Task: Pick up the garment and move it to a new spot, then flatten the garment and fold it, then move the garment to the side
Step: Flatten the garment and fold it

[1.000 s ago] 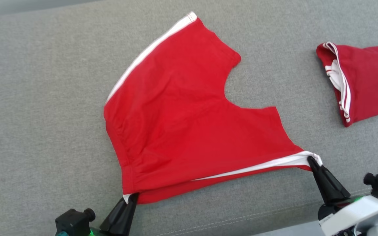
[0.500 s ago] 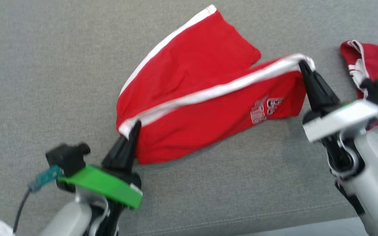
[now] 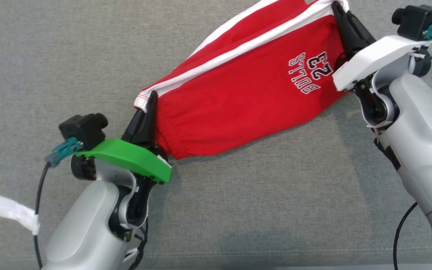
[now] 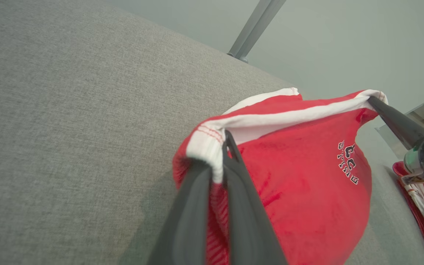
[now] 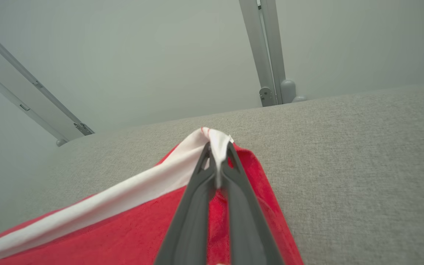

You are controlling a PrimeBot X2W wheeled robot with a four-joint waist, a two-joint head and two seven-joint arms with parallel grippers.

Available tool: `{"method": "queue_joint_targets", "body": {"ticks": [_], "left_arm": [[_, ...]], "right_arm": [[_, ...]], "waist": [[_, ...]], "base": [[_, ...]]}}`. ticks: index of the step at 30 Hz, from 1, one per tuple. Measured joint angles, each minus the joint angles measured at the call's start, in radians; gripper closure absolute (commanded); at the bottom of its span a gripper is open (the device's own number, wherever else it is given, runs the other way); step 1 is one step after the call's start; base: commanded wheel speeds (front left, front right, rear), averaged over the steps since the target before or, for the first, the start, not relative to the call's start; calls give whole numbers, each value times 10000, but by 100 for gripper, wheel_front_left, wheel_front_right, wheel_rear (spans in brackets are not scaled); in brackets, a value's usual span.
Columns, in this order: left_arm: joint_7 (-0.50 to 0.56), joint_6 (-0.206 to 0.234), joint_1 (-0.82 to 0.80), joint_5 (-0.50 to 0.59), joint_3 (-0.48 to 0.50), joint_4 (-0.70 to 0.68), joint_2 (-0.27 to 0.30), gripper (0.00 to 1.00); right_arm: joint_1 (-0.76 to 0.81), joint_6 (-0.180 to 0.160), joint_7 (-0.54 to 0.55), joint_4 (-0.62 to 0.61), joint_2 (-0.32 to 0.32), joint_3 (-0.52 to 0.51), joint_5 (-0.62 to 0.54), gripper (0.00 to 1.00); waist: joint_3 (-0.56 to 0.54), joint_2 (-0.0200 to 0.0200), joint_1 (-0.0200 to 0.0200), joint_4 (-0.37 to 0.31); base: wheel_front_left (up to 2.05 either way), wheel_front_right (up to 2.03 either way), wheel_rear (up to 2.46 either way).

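Folding is the step in hand: my left pincer [image 3: 150, 98] and right pincer [image 3: 336, 6] each clamp tight on a white-trimmed corner of the red shorts [image 3: 246, 101], which hang doubled between them above the grey cushion [image 3: 51, 56]. Next, I judge, the held edge must be laid evenly onto the far edge.

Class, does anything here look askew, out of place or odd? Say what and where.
The red garment is stretched askew by its white-trimmed edge between the shut left pincer and right pincer; its print reads upside down. A loose white strip dangles by the left arm's cable.
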Motion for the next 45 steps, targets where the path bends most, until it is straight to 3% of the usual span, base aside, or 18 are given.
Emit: {"method": "queue_joint_targets", "body": {"ticks": [12, 25, 26, 27, 28, 29, 30, 31, 37, 45], "left_arm": [[13, -470, -1628, 102, -456, 2510, -955, 100], [46, -1001, -2871, 105, -815, 4784, -1576, 100], [40, -1024, -2917, 98, -834, 4916, -1601, 100], [19, -1057, -2962, 88, -855, 5051, -1622, 100], [13, -1072, -2995, 77, -865, 5164, -1647, 95], [6, -1081, -3023, 67, -871, 5252, -1670, 73], [-38, -1095, -3049, 52, -880, 5313, -1689, 31], [-48, -1135, -3072, 42, -886, 5375, -1701, 0], [-209, -1179, -3067, 4, -911, 5463, -1601, 0], [-307, -899, -2130, 230, -1005, 4138, -681, 0]], "right_arm": [[-1463, 0, -178, 2224, -140, 867, 6, 100], [-2359, 0, -472, 4301, 334, 1638, -520, 100], [-2386, 0, -481, 4395, 362, 1691, -552, 96], [-2417, 0, -523, 4474, 385, 1720, -552, 77], [-2456, 0, -566, 4541, 399, 1739, -552, 52], [-2505, 0, -581, 4602, 414, 1764, -554, 0], [-2542, 0, -614, 4637, 430, 1825, -571, 0], [-2565, 0, -656, 4660, 443, 1875, -591, 0], [-2754, 0, -717, 4418, 454, 2186, -497, 0], [-2467, 0, -228, 3524, -94, 2997, -73, 0]], "waist": [[-66, 0, 0, 809], [56, 0, 0, 1059], [54, 0, 0, 1064], [50, 0, 0, 1062], [48, 0, 0, 1056], [48, 0, 0, 1047], [48, 0, 0, 1035], [44, 0, 0, 1019], [-84, 0, 1, 804], [-556, 0, 1, 422]], "base": [[0, 0, 0], [0, 0, 0], [0, 0, 0], [0, 0, 0], [0, 0, 0], [0, 0, 0], [0, 0, 0], [0, 0, 0], [0, 0, 0], [0, 0, 0]]}}
